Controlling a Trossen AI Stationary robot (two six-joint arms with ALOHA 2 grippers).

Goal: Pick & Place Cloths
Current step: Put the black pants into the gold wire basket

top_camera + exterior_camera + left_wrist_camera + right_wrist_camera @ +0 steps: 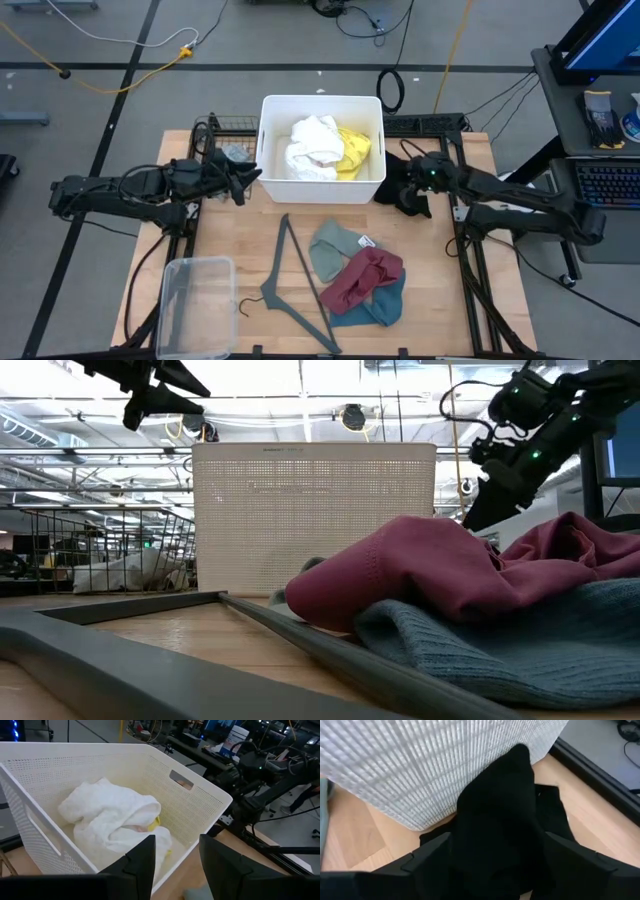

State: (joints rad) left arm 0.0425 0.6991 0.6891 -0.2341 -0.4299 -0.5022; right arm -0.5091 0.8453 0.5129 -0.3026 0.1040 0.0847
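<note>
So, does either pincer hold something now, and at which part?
Nothing is held. The right pincer stands open around the raised fold of the black cloth. The left pincer hovers empty, part-open, at the white basket.

Yellow cloth (356, 152) half hidden under white cloth (314, 143); clear bin (196, 305) cut by frame edge.

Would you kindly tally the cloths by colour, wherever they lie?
White cloth: 1
Yellow cloth: 1
Black cloth: 1
Sage-green cloth: 1
Maroon cloth: 1
Teal cloth: 1
Total: 6
</note>
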